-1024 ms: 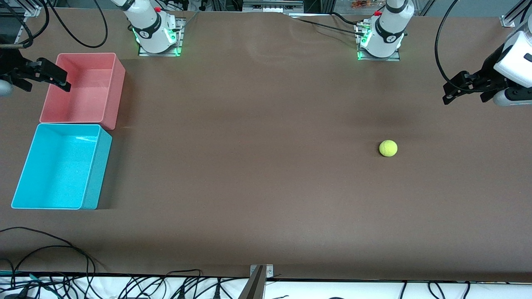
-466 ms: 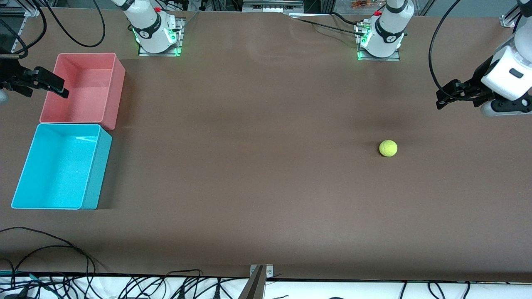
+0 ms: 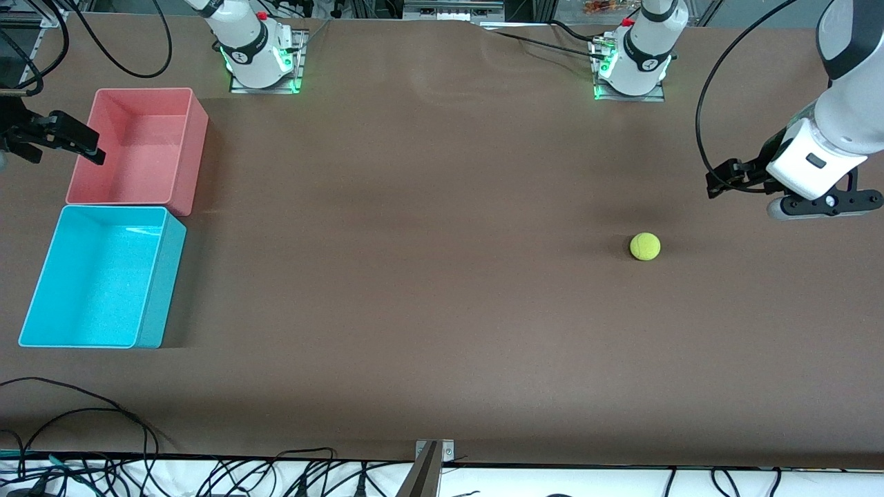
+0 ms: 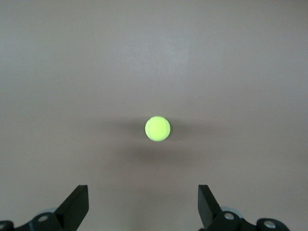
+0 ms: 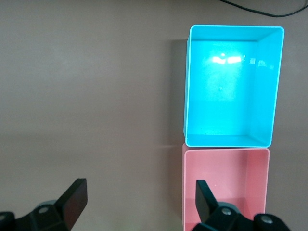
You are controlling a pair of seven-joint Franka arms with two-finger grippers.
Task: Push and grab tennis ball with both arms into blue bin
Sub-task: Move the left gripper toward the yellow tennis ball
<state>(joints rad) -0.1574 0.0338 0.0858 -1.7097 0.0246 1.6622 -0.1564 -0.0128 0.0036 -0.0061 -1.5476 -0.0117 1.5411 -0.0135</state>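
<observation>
The tennis ball (image 3: 645, 246) lies on the brown table toward the left arm's end; it shows ahead of the fingers in the left wrist view (image 4: 157, 128). My left gripper (image 3: 718, 185) hangs open and empty over the table beside the ball, apart from it; its jaws (image 4: 143, 192) stand wide. The blue bin (image 3: 163, 290) stands empty at the right arm's end, also in the right wrist view (image 5: 186, 96). My right gripper (image 3: 68, 153) is open and empty over the inner edge of the pink bin (image 3: 197, 155), as its wrist view (image 5: 142, 187) shows.
The pink bin (image 5: 226, 150) stands against the blue bin, farther from the front camera. Both arm bases (image 3: 259, 59) (image 3: 632, 65) sit at the table's edge farthest from the camera. Cables (image 3: 83, 428) lie along the near edge.
My left arm has swung down and inward toward the tennis ball. My right gripper has drifted slightly outward. The ball has not moved.
</observation>
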